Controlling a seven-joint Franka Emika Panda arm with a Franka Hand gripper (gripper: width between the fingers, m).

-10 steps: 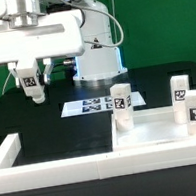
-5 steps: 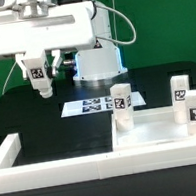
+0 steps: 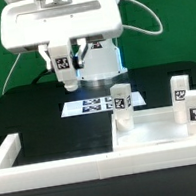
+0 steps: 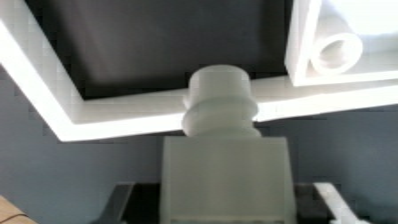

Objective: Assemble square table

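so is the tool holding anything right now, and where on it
Yes: the tool is shut on a white tagged leg, gripping its middle; the lower end hangs free above the table.

Bright, even overhead light in the exterior view, soft shadows; wrist view is blurry, the close-up leg [image 4: 222,110] out of focus.

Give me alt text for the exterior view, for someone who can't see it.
A white robot arm carries a tagged white leg in its gripper above a black table. On the exterior view's right, a square white tabletop has three legs standing on it, with a marker board behind and a low white border wall in front.
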